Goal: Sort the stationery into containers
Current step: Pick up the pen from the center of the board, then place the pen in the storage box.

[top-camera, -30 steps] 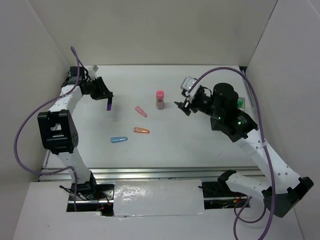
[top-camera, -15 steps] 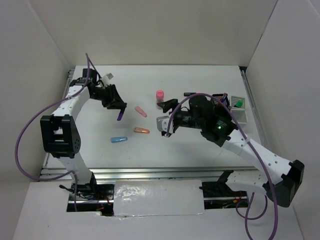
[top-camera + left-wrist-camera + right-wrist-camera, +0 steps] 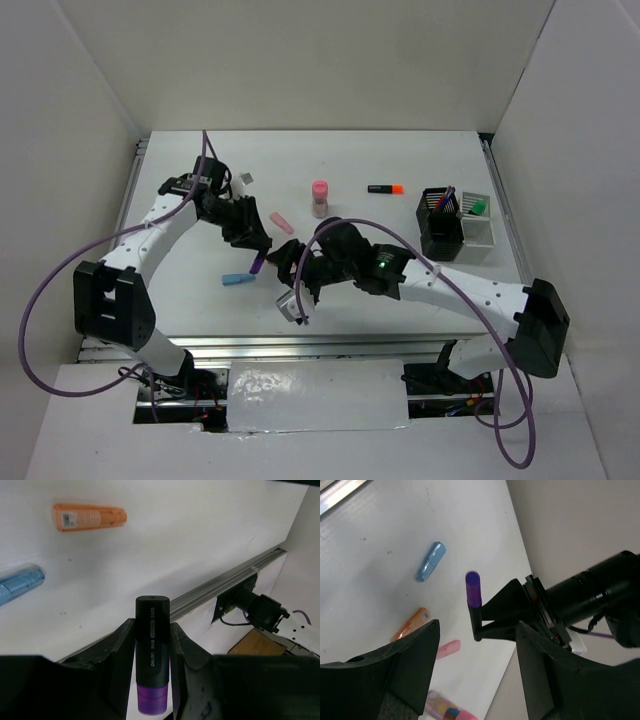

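Left wrist view: the left fingers point(image 3: 124, 647) clamp the black end of a highlighter point(image 3: 152, 625) above the table point(image 3: 190, 535). It lies crosswise to them, purple end toward the near edge. The right fingers point(image 3: 415, 655) stand wide and empty beside it.

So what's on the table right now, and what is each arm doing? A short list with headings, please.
Left pincer: shut on a black highlighter with a purple end, held above the table
Right pincer: open, empty, facing that highlighter
Loose on table: blue highlighter, orange highlighter, pink highlighter, pink-capped cylinder, orange and black highlighter
Black mesh cup: holds pens
White tray: beside the cup, holds a green item
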You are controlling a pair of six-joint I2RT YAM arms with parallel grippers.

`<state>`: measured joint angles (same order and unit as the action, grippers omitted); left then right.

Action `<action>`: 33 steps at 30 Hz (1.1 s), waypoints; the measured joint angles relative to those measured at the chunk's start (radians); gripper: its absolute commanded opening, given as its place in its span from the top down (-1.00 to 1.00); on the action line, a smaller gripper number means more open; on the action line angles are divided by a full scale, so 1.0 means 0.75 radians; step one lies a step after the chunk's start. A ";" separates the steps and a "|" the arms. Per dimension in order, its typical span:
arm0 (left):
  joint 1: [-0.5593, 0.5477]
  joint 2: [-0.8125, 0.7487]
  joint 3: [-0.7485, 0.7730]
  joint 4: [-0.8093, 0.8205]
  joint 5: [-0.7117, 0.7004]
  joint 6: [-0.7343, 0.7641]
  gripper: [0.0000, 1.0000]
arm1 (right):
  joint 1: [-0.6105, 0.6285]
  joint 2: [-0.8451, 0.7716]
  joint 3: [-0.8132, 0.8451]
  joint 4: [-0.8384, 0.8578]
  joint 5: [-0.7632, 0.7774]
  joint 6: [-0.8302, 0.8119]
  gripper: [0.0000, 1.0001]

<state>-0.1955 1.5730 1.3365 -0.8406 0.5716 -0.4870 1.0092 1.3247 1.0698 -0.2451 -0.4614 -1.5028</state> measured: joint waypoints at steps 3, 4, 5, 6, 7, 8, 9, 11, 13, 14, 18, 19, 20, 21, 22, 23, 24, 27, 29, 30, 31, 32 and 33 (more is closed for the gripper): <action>-0.020 -0.036 -0.065 0.002 -0.011 -0.020 1.00 | 0.038 0.058 -0.001 0.016 0.020 -0.018 -0.35; -0.023 -0.041 -0.075 0.001 -0.013 -0.021 1.00 | 0.046 0.076 -0.001 0.019 0.026 -0.021 -0.35; -0.023 -0.044 -0.080 0.001 -0.015 -0.022 1.00 | 0.052 0.092 -0.001 0.021 0.033 -0.023 -0.35; -0.023 -0.046 -0.082 0.002 -0.018 -0.022 1.00 | 0.057 0.106 -0.001 0.022 0.040 -0.027 -0.35; -0.023 -0.048 -0.083 0.003 -0.021 -0.022 1.00 | 0.061 0.121 -0.001 0.022 0.045 -0.031 -0.34; -0.023 -0.050 -0.083 0.005 -0.022 -0.023 0.99 | 0.063 0.133 -0.001 0.022 0.051 -0.035 -0.35; -0.023 -0.054 -0.084 0.007 -0.022 -0.023 0.99 | 0.065 0.143 -0.001 0.023 0.054 -0.038 -0.34; -0.023 -0.069 -0.095 0.017 -0.022 -0.024 0.99 | 0.068 0.167 0.002 0.023 0.063 -0.044 -0.34; -0.026 -0.087 -0.113 0.023 -0.022 -0.024 0.99 | 0.071 0.197 0.005 0.028 0.071 -0.048 -0.33; -0.026 -0.097 -0.122 0.024 -0.022 -0.024 0.98 | 0.072 0.213 0.008 0.030 0.074 -0.049 -0.33; -0.030 -0.120 -0.137 0.025 -0.023 -0.022 0.99 | 0.080 0.270 0.032 0.037 0.087 -0.055 -0.32; -0.030 -0.121 -0.137 0.025 -0.024 -0.021 0.99 | 0.082 0.281 0.042 0.039 0.090 -0.058 -0.32; -0.030 -0.121 -0.137 0.025 -0.023 -0.023 0.99 | 0.083 0.289 0.052 0.045 0.091 -0.059 -0.31; -0.030 -0.121 -0.137 0.026 -0.022 -0.024 0.99 | 0.086 0.297 0.062 0.057 0.093 -0.064 -0.30; -0.032 -0.121 -0.137 0.026 -0.021 -0.024 0.99 | 0.088 0.303 0.068 0.068 0.094 -0.069 -0.30; -0.033 -0.121 -0.137 0.026 -0.021 -0.024 0.99 | 0.091 0.308 0.072 0.078 0.097 -0.073 -0.30; -0.033 -0.121 -0.137 0.028 -0.021 -0.024 0.99 | 0.094 0.315 0.079 0.080 0.098 -0.077 -0.29; -0.035 -0.123 -0.144 0.035 -0.017 -0.024 0.99 | 0.102 0.331 0.098 0.088 0.103 -0.084 -0.13; -0.035 -0.123 -0.147 0.037 -0.012 -0.024 1.00 | 0.105 0.342 0.108 0.094 0.107 -0.088 -0.02; -0.035 -0.123 -0.149 0.040 -0.011 -0.024 1.00 | 0.106 0.348 0.113 0.096 0.108 -0.089 0.05; -0.035 -0.123 -0.150 0.041 -0.011 -0.024 0.99 | 0.106 0.355 0.118 0.097 0.109 -0.090 0.09; -0.035 -0.123 -0.151 0.043 -0.010 -0.025 0.99 | 0.106 0.362 0.122 0.098 0.109 -0.092 0.13; -0.035 -0.123 -0.151 0.044 -0.008 -0.025 0.98 | 0.106 0.369 0.125 0.098 0.110 -0.093 0.18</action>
<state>-0.2214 1.4811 1.2232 -0.8074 0.5659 -0.5056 1.0889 1.6012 1.1633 -0.1715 -0.3786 -1.5726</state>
